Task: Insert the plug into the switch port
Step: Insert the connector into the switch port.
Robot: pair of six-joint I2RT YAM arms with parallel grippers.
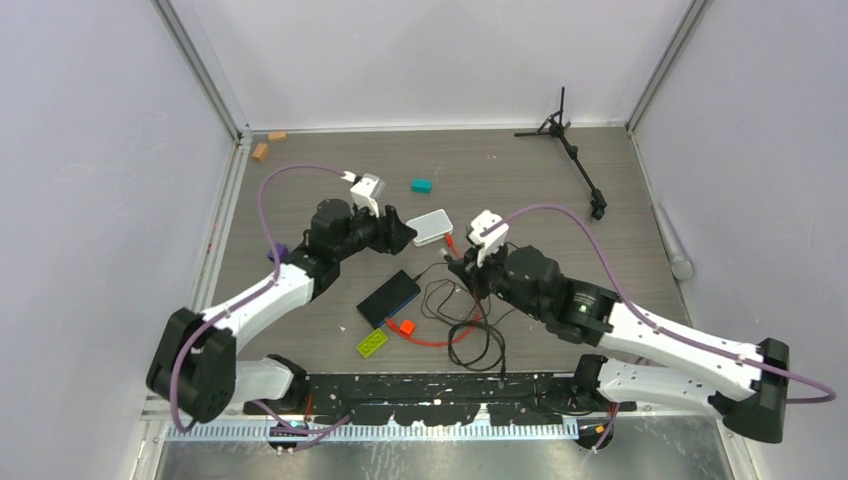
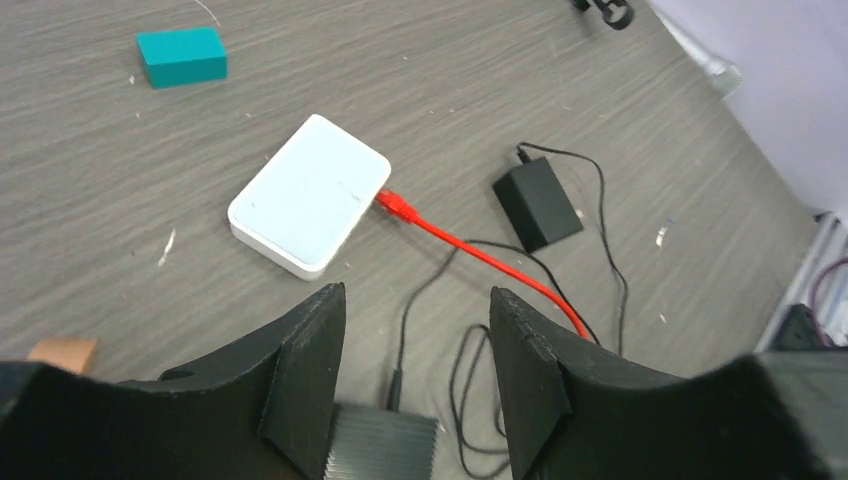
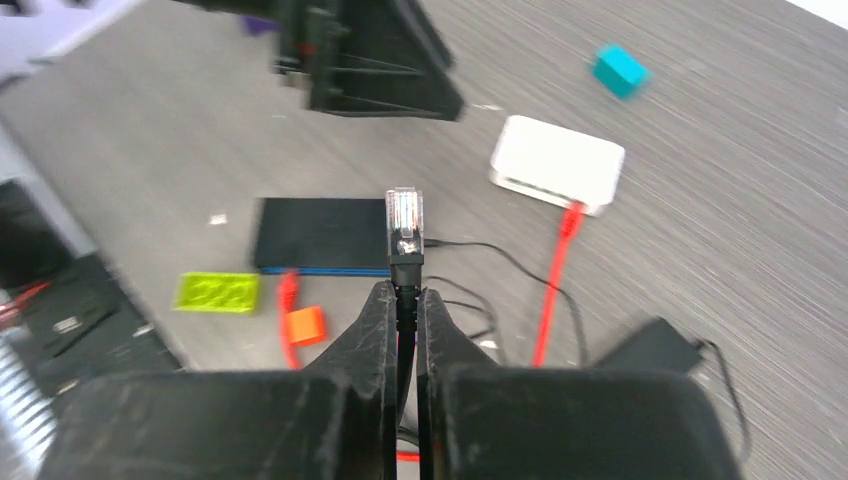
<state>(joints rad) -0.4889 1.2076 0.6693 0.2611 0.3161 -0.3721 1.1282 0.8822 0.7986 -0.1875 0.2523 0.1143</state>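
My right gripper is shut on a thin black cable. A clear connector tip with a black boot sticks up from the fingertips, above a flat black box with a blue edge. The red-orange cable runs to the white switch box, and its red plug sits at the box's edge. The cable's other end lies loose by the black box. My left gripper is open and empty, well above the table just short of the white box. My right gripper is right of the black box.
A black power brick with a thin looped wire lies right of the white box. A teal block, an orange block and a green plate are scattered about. A black tripod lies at the back right. Brown blocks sit at the back left.
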